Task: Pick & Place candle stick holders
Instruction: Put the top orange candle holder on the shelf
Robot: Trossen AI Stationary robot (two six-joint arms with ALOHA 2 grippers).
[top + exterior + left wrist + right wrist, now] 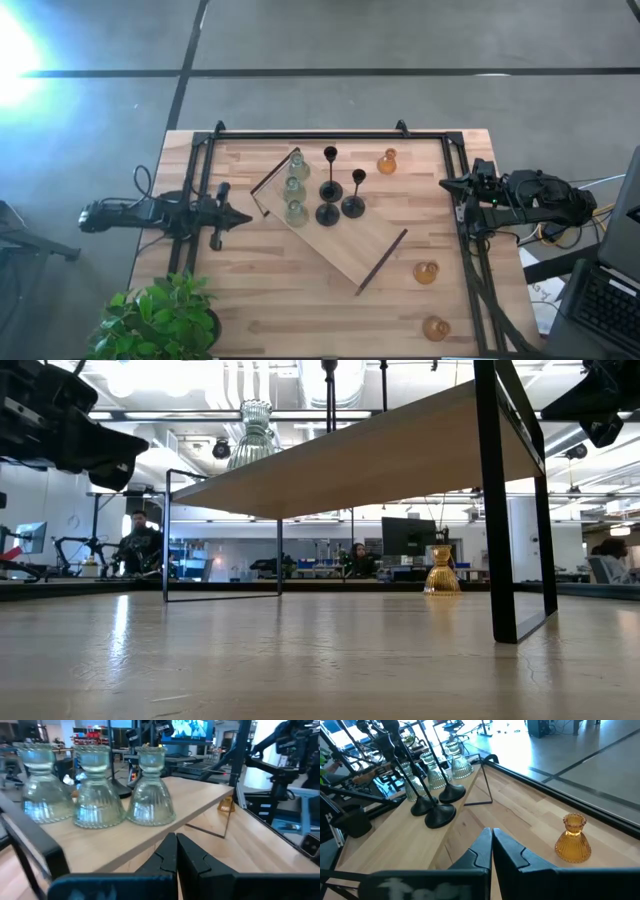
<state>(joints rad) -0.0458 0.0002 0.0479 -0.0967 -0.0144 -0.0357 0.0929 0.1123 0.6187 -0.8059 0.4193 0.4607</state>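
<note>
Both clenched pincers, left (243, 217) and right (446, 183), flank the candle stick holders (328, 190).

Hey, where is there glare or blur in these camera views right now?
High view: a bright flare washes out the top-left floor corner. Low view: ceiling lights glare behind the raised wooden board, and the tabletop up close is soft. Left wrist view: the left end effector is blurred up close, while the three pale green ribbed glass holders look sharper.
</note>
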